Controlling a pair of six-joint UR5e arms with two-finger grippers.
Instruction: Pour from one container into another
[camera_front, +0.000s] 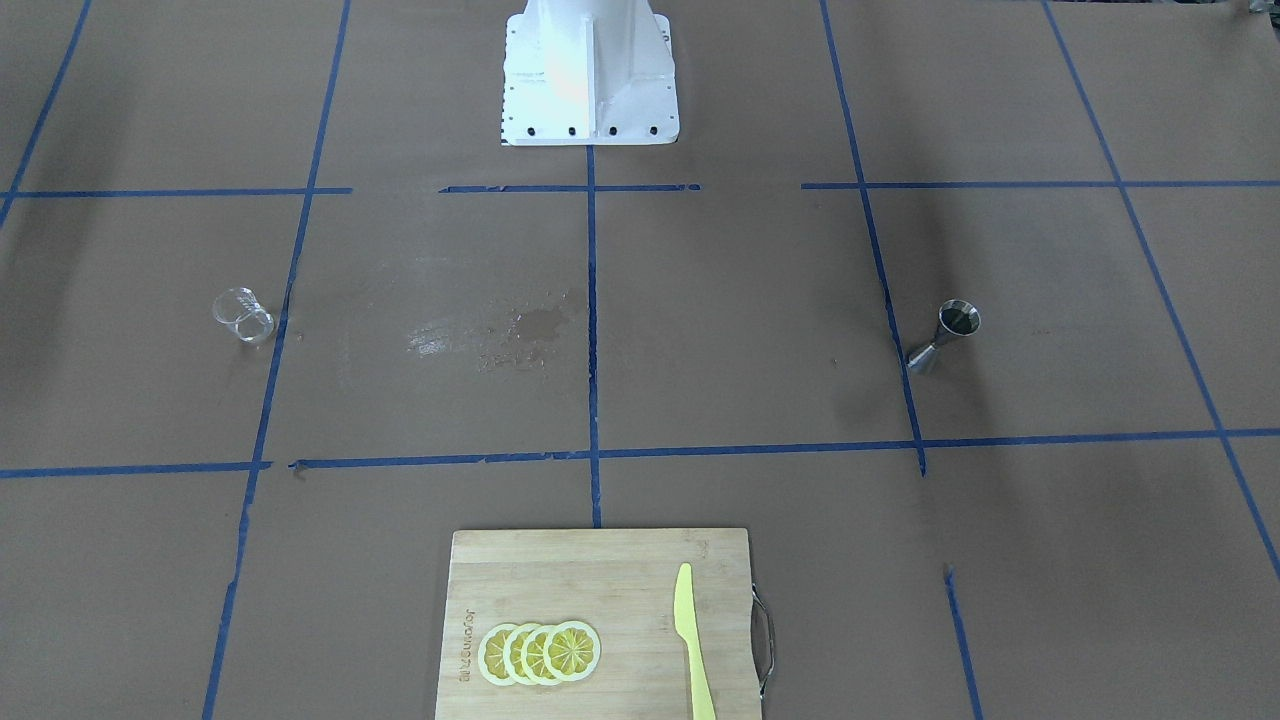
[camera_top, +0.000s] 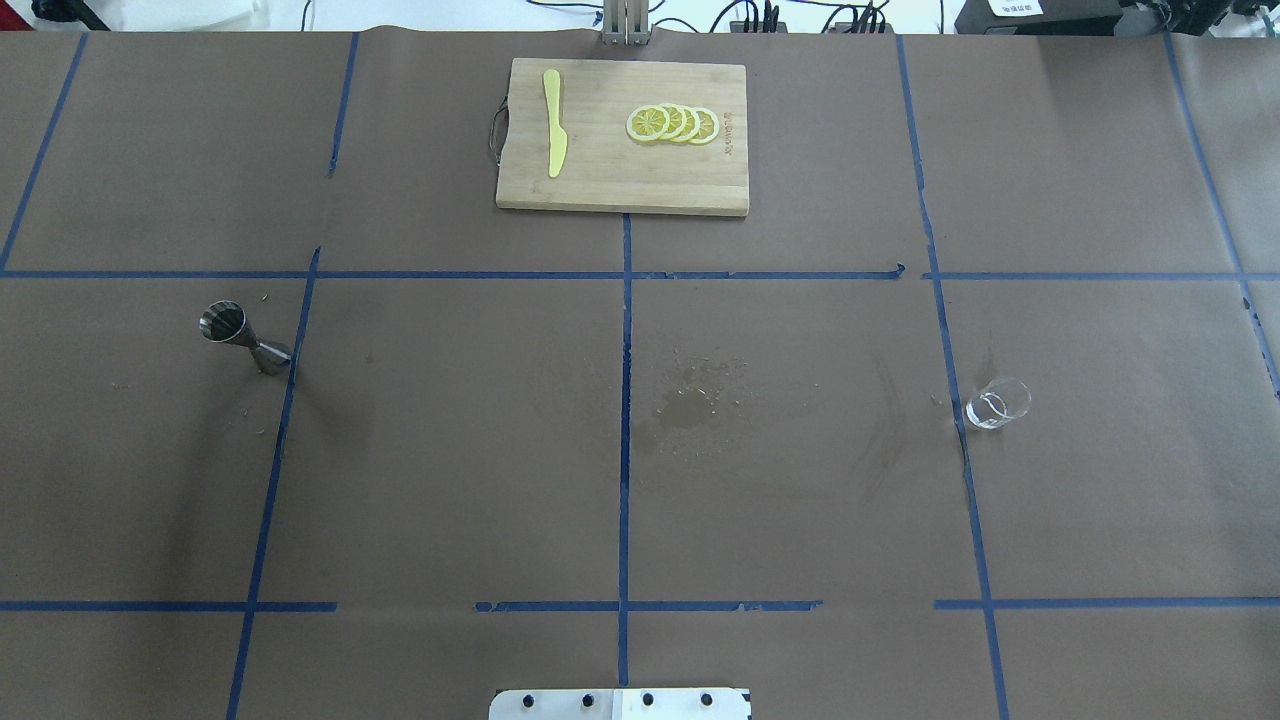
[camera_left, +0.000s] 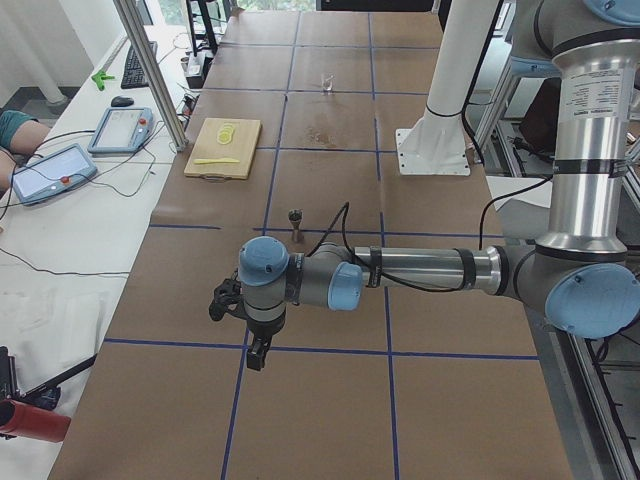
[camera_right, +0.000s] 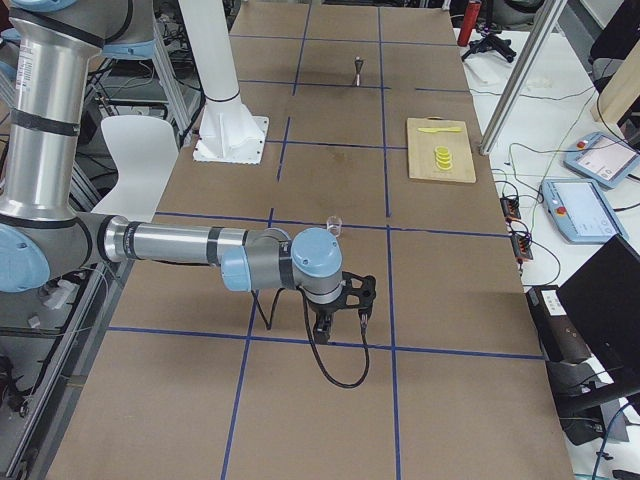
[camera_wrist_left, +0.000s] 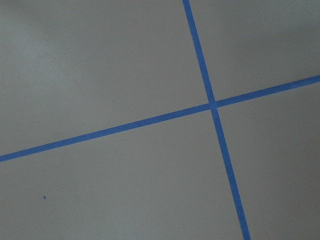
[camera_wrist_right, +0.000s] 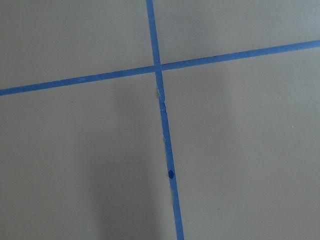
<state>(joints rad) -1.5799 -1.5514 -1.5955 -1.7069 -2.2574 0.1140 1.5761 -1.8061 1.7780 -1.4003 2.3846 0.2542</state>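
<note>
Standing upright on the robot's right side of the worktop (camera_top: 450, 450), the clear glass cup (camera_top: 997, 403) is sitting just beside a blue tape line (camera_top: 955, 380), and whether it is holding anything cannot be told. The steel jigger (camera_top: 245, 340) is standing upright well apart from it on the robot's left side, its base just beside another tape line and its upper cone opening upward. A damp stain (camera_top: 690, 405) is showing between the two, near the centre line. At the far edge a wooden cutting board (camera_top: 620, 185) is carrying a yellow knife (camera_top: 553, 135) and four overlapping lemon slices (camera_top: 672, 124). Both arms are reaching out high over the ends of the worktop, far from the cup and jigger. The left fingers (camera_left: 258, 355) and right fingers (camera_right: 321, 328) are pointing downward, and they are spread wide apart. Each wrist camera is showing only brown paper and crossing tape.
</note>
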